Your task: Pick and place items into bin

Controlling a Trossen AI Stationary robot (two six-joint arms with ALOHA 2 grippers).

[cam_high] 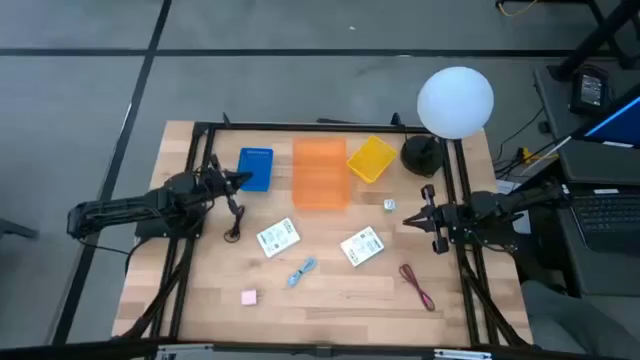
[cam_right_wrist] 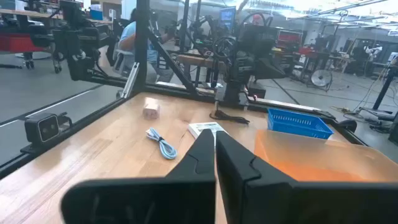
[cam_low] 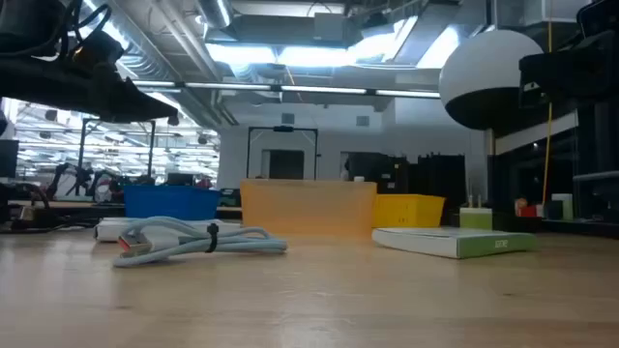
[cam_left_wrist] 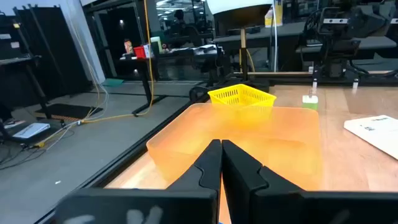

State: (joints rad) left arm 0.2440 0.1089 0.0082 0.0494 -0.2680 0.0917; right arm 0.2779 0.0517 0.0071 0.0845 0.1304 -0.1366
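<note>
At nine o'clock my left gripper (cam_high: 238,180) idles, jaws together, empty, beside the limp black cord (cam_high: 234,222). The pink cube (cam_high: 249,297) at seven looks light, rigid; I'd pinch its flat sides. The blue bin (cam_high: 256,168), orange bin (cam_high: 320,173) and yellow bin (cam_high: 371,159) look empty. My right gripper (cam_high: 412,216), three o'clock, closed, empty.

Grey floor (cam_high: 300,90) is stretching behind the wooden table (cam_high: 330,300), ceiling lights (cam_low: 290,53) are glowing above it, and a laptop (cam_high: 610,215) is sitting beside it
</note>
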